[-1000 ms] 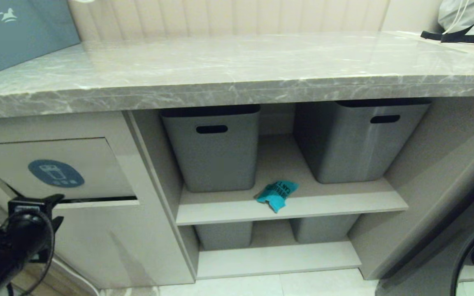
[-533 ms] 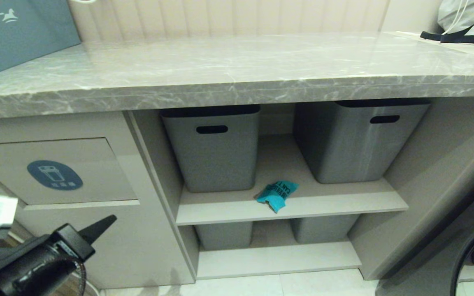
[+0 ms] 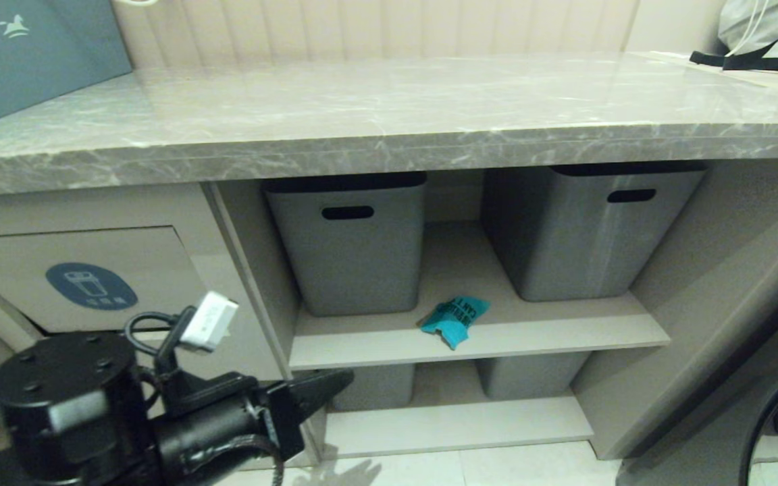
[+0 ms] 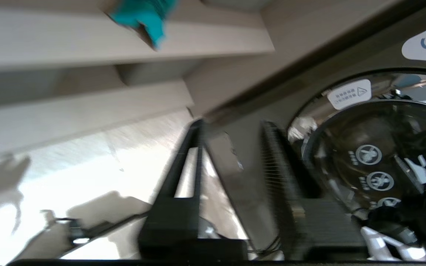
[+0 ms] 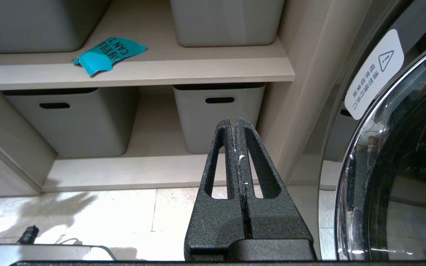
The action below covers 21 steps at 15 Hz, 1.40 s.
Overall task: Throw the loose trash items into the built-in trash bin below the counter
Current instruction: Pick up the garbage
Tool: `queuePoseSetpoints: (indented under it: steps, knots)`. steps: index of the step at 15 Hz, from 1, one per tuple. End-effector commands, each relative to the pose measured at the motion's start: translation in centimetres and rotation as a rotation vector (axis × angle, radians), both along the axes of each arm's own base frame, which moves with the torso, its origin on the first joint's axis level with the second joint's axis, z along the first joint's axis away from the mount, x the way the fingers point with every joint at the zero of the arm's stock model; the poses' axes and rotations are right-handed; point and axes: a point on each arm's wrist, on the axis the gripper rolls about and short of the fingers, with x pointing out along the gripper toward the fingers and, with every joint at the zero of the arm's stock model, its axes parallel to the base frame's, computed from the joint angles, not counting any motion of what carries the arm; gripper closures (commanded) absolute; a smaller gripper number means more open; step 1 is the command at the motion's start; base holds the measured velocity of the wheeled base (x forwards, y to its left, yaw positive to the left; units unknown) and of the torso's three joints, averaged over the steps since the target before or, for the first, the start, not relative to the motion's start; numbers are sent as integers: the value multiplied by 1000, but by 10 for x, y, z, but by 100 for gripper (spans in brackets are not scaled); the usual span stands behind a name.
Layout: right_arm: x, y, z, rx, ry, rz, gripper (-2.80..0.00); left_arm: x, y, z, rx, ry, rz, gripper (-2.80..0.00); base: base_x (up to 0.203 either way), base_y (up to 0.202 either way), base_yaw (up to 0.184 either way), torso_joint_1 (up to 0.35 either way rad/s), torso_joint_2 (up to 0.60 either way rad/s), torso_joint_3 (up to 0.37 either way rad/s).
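With my left gripper (image 3: 335, 385) jaws apart and empty, low before the cabinet, the crumpled teal-blue wrapper (image 3: 455, 320) at the beige shelf's (image 3: 564, 331) front edge could slide off if nudged.

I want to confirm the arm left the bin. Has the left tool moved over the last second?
Yes. The left tool swung rightward, away from the bin flap toward the shelf unit's divider.

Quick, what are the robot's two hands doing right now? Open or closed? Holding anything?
Left end effector: open, holding nothing.
Right end effector: shut, holding nothing.
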Motion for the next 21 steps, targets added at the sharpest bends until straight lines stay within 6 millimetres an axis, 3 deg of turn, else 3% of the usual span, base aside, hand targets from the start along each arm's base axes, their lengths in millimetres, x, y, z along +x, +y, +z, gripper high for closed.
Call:
queuePoseSetpoints:
  steps: [1, 5, 10, 14, 21]
  knots:
    - [0, 0, 0, -1, 1, 1, 0, 20, -31, -23, 45, 86, -27, -280, 0, 0, 0, 0, 0, 0]
    - [0, 0, 0, -3, 1, 1, 0, 67, -87, -44, -5, 161, 3, -280, 0, 0, 0, 0, 0, 0]
    - [0, 0, 0, -12, 1, 4, 0, 123, -142, -88, -60, 217, 180, -280, 0, 0, 0, 0, 0, 0]
    - [0, 0, 0, -12, 1, 4, 0, 150, -167, -111, -97, 284, 292, -280, 0, 0, 0, 0, 0, 0]
    - [0, 0, 0, -13, 1, 4, 0, 177, -187, -123, -94, 289, 317, -280, 0, 0, 0, 0, 0, 0]
